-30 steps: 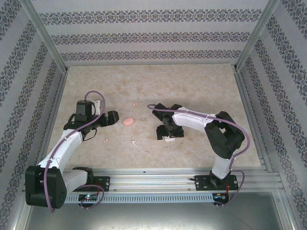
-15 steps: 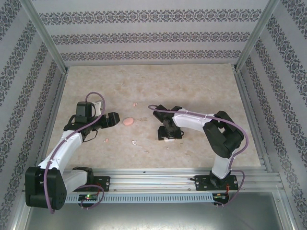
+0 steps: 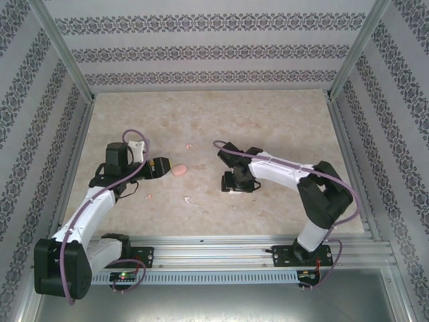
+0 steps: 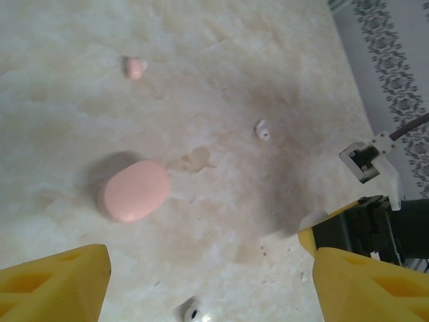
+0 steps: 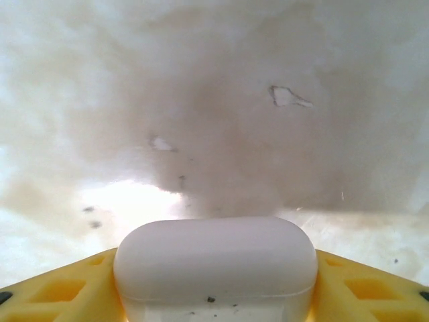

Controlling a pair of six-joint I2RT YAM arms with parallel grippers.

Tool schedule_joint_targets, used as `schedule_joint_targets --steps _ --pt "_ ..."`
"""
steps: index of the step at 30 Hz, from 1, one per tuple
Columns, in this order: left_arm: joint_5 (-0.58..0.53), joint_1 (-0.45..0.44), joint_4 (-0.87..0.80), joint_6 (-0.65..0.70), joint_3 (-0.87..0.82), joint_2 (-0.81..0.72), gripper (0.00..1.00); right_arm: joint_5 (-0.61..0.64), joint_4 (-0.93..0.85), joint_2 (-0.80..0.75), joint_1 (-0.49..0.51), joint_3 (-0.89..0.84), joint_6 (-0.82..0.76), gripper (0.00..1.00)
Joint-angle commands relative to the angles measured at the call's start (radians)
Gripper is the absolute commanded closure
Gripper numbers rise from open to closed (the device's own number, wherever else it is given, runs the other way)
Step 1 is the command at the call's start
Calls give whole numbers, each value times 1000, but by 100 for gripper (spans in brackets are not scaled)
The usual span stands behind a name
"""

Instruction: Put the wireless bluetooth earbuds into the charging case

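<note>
Both arms had shifted since the earlier frames. The left gripper [image 3: 163, 166] had crept toward the middle of the table, and the right arm had swung its elbow outward while the right gripper [image 3: 236, 182] stayed nearly over the same spot. Nothing lying on the table had changed place.

The left gripper stood wide open and held nothing; in its wrist view its yellow fingers [image 4: 57, 285] were well apart. The oval pale pink plastic charging case [image 3: 179, 170] lay closed on the beige marbled table [image 3: 268, 121], just beside the fingertips, on the side toward the right arm. In the wrist view it was ahead of the gripper but nearer to the left finger than to the middle. Its long axis ran obliquely to the line between the fingers. We judged that the coming closure depended on centring this case first. The left arm was clearly the nearer one.

The right gripper had both fingers [image 5: 60, 288] against the rounded ends of the white pebble-shaped plastic charging case [image 5: 214, 258], with no gap visible, so we took it as gripped along its long axis.

All earbuds lay loose outside the cases: one tiny pale pink plastic earbud [image 3: 188, 145] beyond the pink case, another pink earbud [image 3: 149, 196] nearer the arm bases, one tiny white plastic earbud [image 3: 188, 199] between the arms, and a second white earbud [image 4: 262, 130] between the two cases.
</note>
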Motion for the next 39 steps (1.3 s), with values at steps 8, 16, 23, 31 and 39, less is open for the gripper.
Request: schedule_joint_targets --steps 8,16,23,31,39 --pt "-123 -370 445 44 -56 -23 20 -22 83 -248 -19 110 132 45" --pt "-251 -573 711 61 -13 133 22 -74 176 -326 -14 136 220 45" --pt "-321 -601 892 30 0 205 23 -117 218 -367 -13 147 268 45" --pt "-330 -601 1007 -18 20 270 24 -149 248 -386 -13 141 288 45" --pt "-328 -601 1088 -76 42 335 44 -162 257 -383 -12 144 283 45"
